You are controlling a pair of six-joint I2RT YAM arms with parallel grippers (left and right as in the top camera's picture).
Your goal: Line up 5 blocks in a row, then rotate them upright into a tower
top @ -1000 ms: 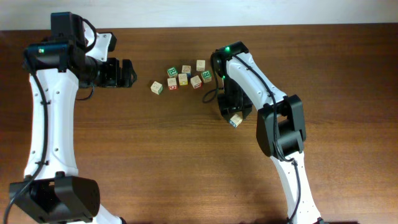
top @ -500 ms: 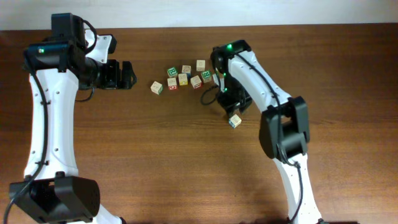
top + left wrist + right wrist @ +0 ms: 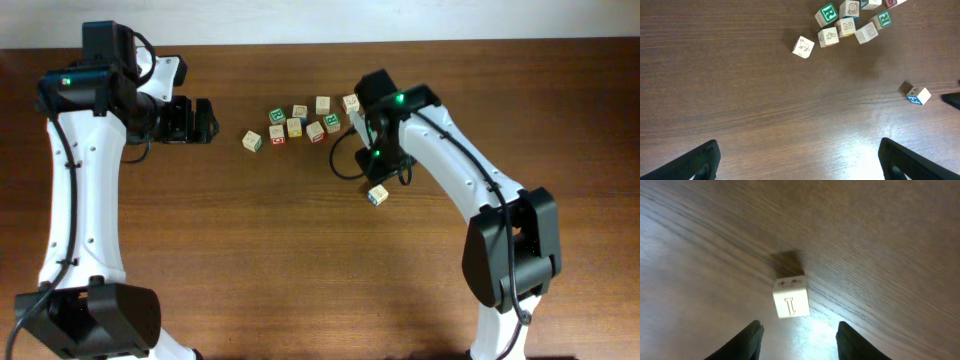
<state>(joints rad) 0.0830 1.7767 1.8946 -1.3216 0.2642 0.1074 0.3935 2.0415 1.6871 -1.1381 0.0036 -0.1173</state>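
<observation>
Several small pale alphabet blocks lie in a loose cluster at the table's far middle, also seen in the left wrist view. One block sits apart to the left. Another lone block, showing a blue face in the left wrist view, rests nearer the front. My right gripper is open just behind this block, which lies on the wood ahead of the fingertips, untouched. My left gripper is open wide over bare wood, left of the cluster.
The brown wooden table carries only the blocks. One more block sits at the cluster's right end, close to my right arm. The white back wall runs along the table's far edge.
My right arm's elbow swung out to the right and its gripper drew back from the lone front block, which stayed put. A block at the cluster's right end is now uncovered. Left arm unchanged.
</observation>
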